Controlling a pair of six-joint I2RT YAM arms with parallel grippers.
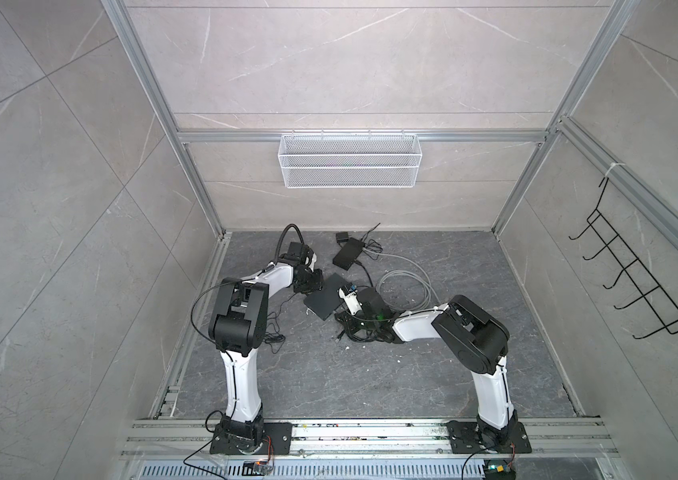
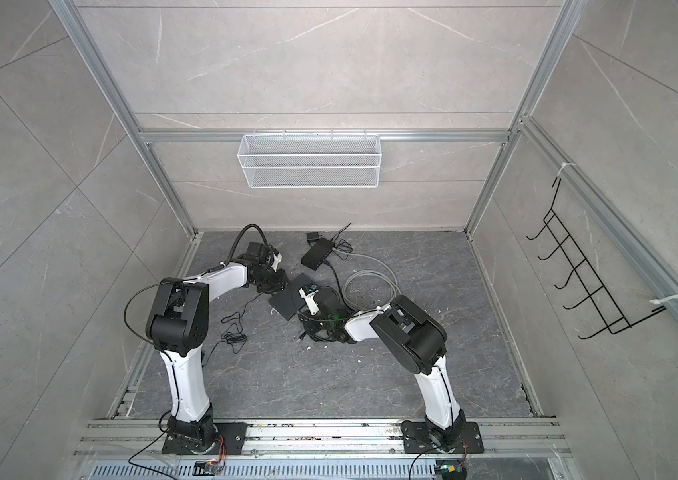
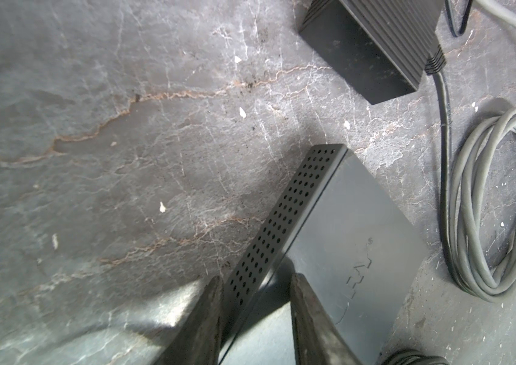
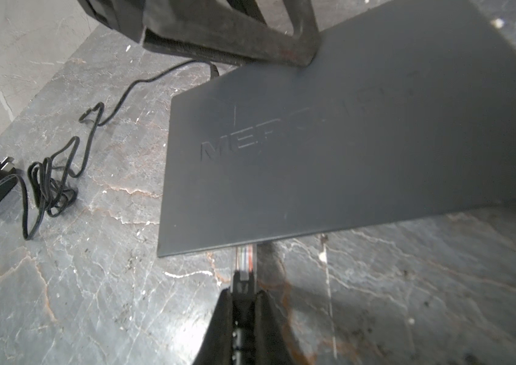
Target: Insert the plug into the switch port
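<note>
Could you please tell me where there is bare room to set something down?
Bare: the front of the dark marble tabletop between the arm bases, and right side beyond the coiled grey cable. Crowded: the middle, around the flat dark grey switch, black power brick and tangled black cords.

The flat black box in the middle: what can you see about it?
The switch is a flat, dark grey metal-looking box tilted up off the tabletop, letters on top, rows of holes down one side. The left gripper straddles that holey edge; the plug, pinched by the right gripper, meets another edge.
</note>
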